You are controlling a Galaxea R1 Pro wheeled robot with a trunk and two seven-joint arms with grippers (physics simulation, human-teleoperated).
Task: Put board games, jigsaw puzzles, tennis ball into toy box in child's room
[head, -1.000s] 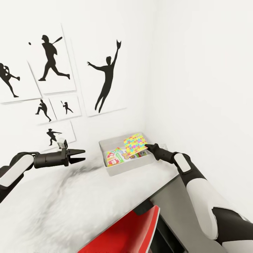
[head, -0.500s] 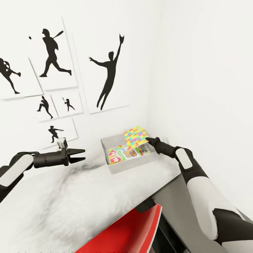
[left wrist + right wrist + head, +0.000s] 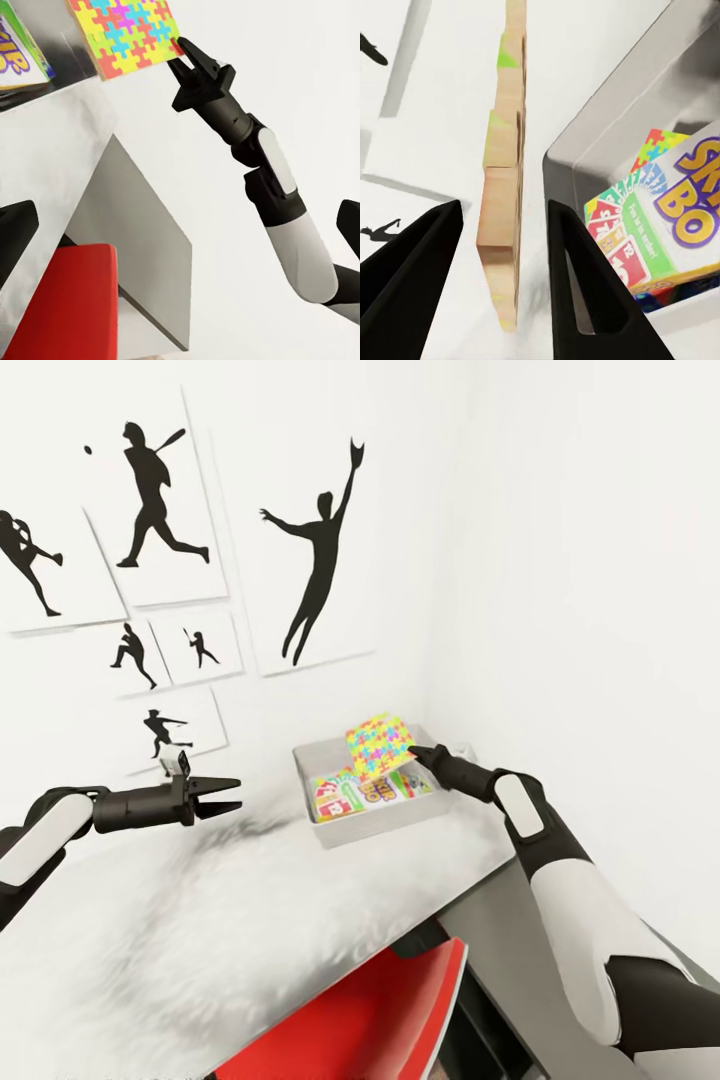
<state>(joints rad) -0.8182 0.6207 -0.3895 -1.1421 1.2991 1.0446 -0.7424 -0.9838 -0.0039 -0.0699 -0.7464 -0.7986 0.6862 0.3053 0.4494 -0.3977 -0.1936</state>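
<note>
The light-grey toy box sits on the table in the corner of the room. A board game with big yellow letters lies flat inside it. My right gripper is shut on one corner of a jigsaw puzzle and holds it tilted on edge above the box. In the right wrist view the puzzle's wooden edge runs between the two fingers. My left gripper hovers open over the table, left of the box, holding nothing.
The box stands tight against two white walls. Black baseball silhouette pictures hang on the left wall. A red chair is tucked under the table's front edge. A corner of another puzzle-patterned board peeks out beneath the game.
The right gripper has raised the jigsaw puzzle and tipped it more upright above the box. The head camera has shifted slightly. The left arm has barely moved.
</note>
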